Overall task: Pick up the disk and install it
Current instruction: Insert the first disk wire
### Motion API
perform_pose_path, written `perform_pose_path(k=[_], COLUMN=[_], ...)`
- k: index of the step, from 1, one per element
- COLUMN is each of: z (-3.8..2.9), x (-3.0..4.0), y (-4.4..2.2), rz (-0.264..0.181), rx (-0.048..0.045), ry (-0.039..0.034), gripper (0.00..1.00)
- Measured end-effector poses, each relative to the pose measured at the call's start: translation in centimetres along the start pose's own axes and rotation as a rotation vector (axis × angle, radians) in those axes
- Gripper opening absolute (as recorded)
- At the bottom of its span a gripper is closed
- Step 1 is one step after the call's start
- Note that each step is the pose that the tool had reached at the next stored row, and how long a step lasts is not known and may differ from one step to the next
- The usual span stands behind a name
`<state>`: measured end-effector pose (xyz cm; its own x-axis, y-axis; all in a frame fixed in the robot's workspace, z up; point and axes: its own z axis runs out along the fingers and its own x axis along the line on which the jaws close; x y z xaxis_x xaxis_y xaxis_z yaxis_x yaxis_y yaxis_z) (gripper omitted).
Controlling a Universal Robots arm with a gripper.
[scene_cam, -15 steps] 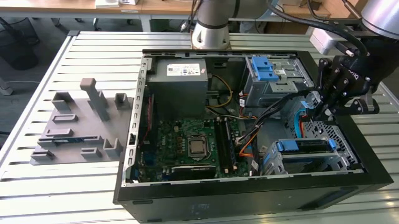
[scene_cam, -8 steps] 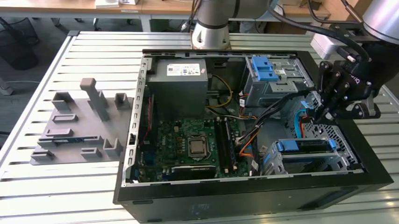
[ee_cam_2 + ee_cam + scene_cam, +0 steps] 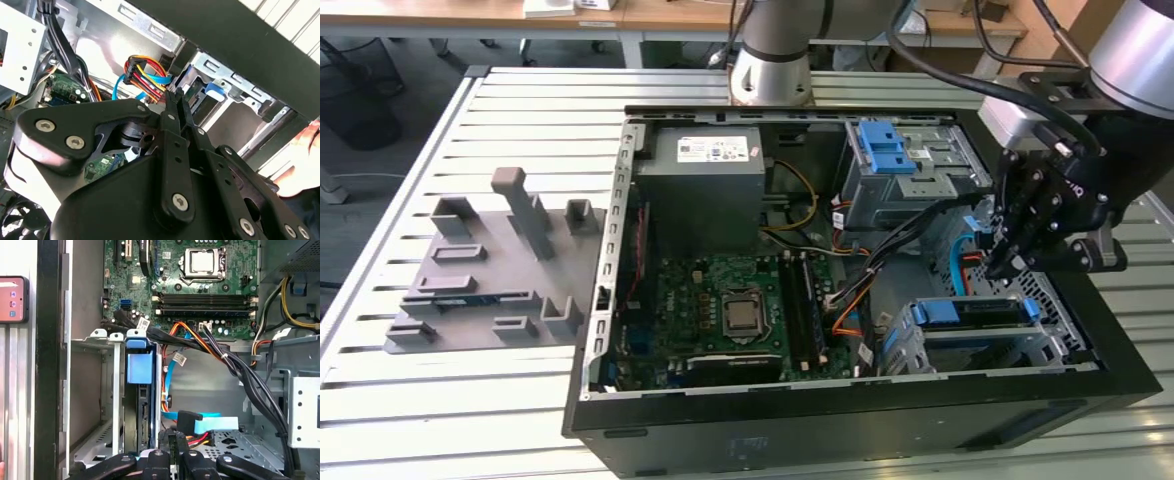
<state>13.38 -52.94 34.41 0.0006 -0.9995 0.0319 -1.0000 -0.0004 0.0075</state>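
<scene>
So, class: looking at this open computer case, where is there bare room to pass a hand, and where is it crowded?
Free: the slatted table around the grey fixture, and the empty bay beside the disk. Crowded: the cable bundle between motherboard and drive cage, where the gripper hangs.

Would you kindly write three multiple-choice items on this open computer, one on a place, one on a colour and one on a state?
1. Where is the disk?
A) on the grey fixture
B) in the drive cage inside the computer case
C) on the slatted table

2. What colour is the disk's carrier frame?
A) red
B) green
C) blue

3. How is the computer case?
A) open, with the motherboard exposed
B) closed by a side panel
C) covered by a cloth

Answers:
1 B: the disk sits in the cage at the exterior view's right.
2 C: the frame shows bright blue in the first wrist view too.
3 A: the board and cables lie in plain sight.
</scene>
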Motion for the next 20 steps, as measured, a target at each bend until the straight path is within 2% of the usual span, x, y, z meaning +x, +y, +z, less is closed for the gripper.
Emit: perform_pose_path(k=[5,12,20], z=[0.09,0.31,0.31], x=[0.10,1.20,1.20], y=[0.08,0.09,0.10], rz=[0.000,0.000,0.009], rx=[0.0001,0.0000,-0.0033], ry=[-0.0002,-0.0001,-0.0001], gripper=[0.17,0.17,0.17])
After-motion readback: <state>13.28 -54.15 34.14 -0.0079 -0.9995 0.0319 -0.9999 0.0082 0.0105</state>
